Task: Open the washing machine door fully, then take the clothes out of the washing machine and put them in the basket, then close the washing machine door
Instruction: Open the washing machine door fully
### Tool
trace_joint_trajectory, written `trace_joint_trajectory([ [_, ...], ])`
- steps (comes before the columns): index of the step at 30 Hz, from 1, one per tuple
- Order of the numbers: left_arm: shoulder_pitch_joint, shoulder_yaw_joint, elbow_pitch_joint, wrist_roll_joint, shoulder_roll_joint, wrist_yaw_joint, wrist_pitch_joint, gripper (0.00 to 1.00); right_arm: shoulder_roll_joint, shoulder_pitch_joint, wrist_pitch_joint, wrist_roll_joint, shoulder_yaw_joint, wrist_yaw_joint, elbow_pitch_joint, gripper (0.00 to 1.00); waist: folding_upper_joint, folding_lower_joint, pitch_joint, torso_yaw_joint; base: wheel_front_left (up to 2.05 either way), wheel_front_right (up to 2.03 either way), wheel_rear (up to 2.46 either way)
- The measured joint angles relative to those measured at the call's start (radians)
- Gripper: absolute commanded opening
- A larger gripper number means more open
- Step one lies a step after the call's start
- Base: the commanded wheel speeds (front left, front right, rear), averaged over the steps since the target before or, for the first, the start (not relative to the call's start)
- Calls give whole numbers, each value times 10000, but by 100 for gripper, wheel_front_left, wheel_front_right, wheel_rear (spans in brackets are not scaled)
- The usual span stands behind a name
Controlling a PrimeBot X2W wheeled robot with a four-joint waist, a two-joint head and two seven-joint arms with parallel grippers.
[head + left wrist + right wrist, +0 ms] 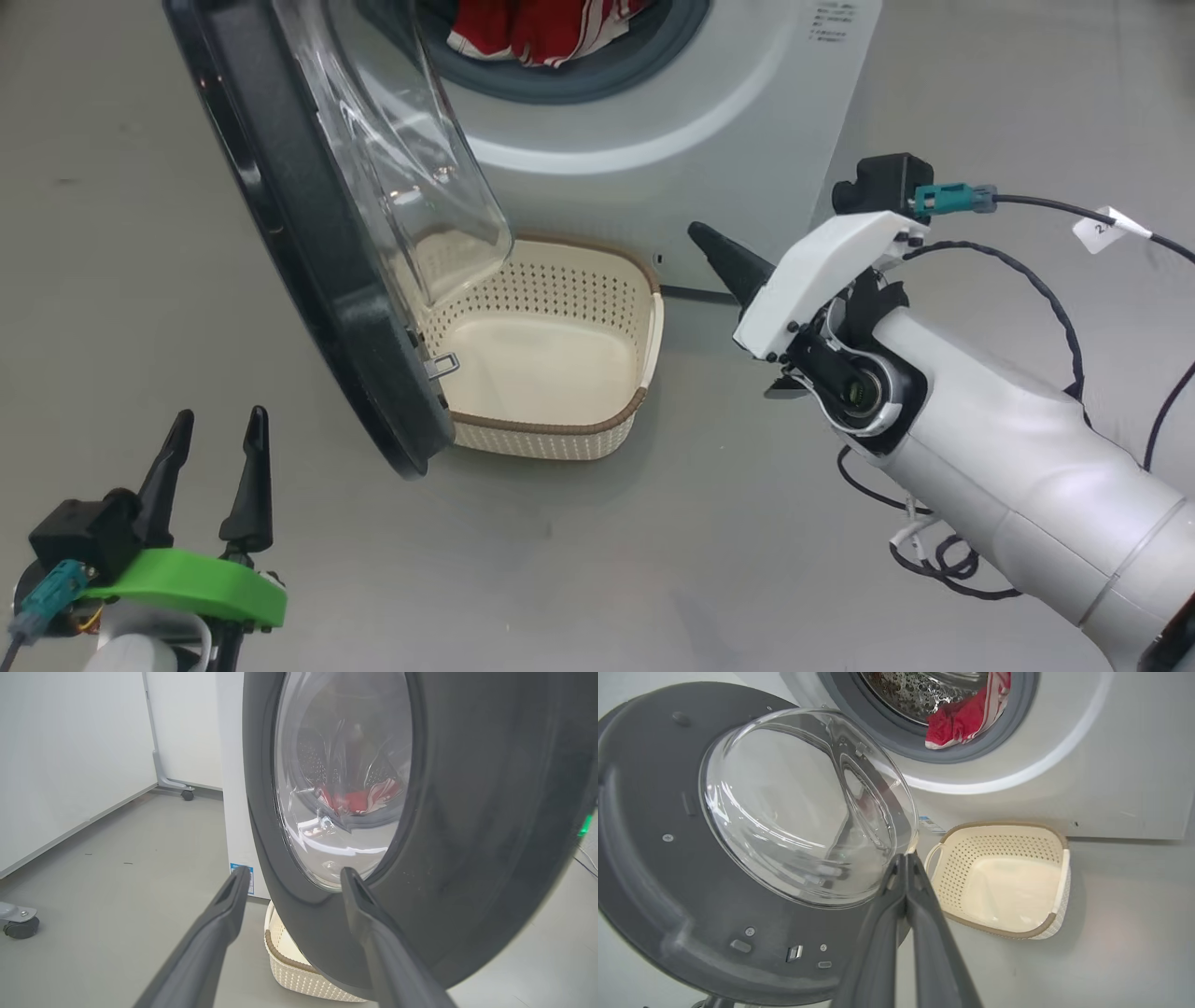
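Open washing machine door (308,243), glass bulging toward basket (541,443)

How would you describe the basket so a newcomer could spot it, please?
Find the big white washing machine with its round door open. On the floor before it, partly under that door, sits the basket. It alone is cream, with holed sides and a brown rim.

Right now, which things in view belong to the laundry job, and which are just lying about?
Job:
washer
door, open
clothes, in the washer
basket, empty, on the floor

Lying about:
near caster
far caster
wall panel
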State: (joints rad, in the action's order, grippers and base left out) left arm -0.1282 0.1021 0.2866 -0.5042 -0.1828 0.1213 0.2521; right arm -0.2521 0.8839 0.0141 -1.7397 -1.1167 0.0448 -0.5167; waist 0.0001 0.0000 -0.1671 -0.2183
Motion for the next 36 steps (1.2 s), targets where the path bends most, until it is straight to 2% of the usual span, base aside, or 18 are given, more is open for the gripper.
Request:
trace_joint_trajectory([
  [6, 272, -213, 71, 242, 109, -2, 0, 100, -499, -188, 1444, 1808, -886, -33, 100, 0, 0, 0, 594, 492, 0, 0, 0],
  [8, 329, -268, 77, 301, 113, -4, 0, 100, -571, -281, 1687, 2069, -978, -50, 138, 0, 0, 0, 683, 576, 0, 0, 0],
  [11, 569, -408, 77, 412, 127, -19, 0, 100, -865, -656, 2625, 2876, -1248, -407, 232, 0, 0, 0, 1000, 926, 0, 0, 0],
  [17, 774, -554, 77, 510, 259, -33, 0, 100, -1267, -1381, 2548, 3557, -1057, -936, 424, 0, 0, 0, 1384, 1396, 0, 0, 0],
  [20, 779, -593, 65, 585, 351, -52, 0, 100, -1471, -1797, 2510, 3870, -556, -1277, 566, 0, 0, -1, 1542, 1567, 0, 0, 0],
  [24, 821, -723, 10, 589, 410, -98, 0, 100, -1630, -2119, 2449, 4846, 1051, -1536, 980, 0, 0, 0, 1655, 1759, 0, 0, 0],
  [28, 909, -917, -8, 593, 424, -117, 0, 100, -1687, -2799, 2449, 5678, 2107, -1622, 1436, 0, 0, 0, 1677, 1863, 0, 0, 0],
  [36, 927, -1252, -58, 610, 443, -119, 0, 100, -1452, -4541, 2435, 7189, 3356, -1708, 2305, 0, 0, 0, 1592, 1959, 0, 0, 0],
])
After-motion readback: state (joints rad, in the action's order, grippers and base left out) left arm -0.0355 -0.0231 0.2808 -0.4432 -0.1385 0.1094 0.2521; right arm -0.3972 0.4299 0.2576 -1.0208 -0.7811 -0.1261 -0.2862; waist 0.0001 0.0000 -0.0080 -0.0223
